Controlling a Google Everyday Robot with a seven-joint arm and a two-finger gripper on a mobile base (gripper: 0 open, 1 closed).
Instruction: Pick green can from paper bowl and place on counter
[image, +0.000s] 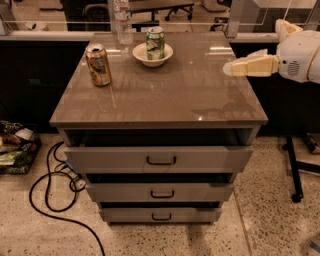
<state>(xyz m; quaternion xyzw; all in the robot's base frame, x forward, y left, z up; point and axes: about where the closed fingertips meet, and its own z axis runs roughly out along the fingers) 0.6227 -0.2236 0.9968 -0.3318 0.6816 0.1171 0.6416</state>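
The green can (155, 42) stands upright inside the paper bowl (142, 55), which sits near the back edge of the counter (165, 97), a little left of centre. A clear bottle (122, 20) stands just behind and to the left of the bowl, and an orange-gold can (98, 65) stands upright in front of the bottle, near the left edge, apart from the bowl. The rest of the glossy brown top is bare and reflects the ceiling lights. Below it, three drawers (160, 160) with black handles are each pulled partly out. The floor is speckled, with a black cable (50, 200) looping at the left beside a pile of clutter (15, 150). The gripper (227, 69) reaches in from the right, above the counter's right edge, pointing left and well apart from the bowl; it is open.
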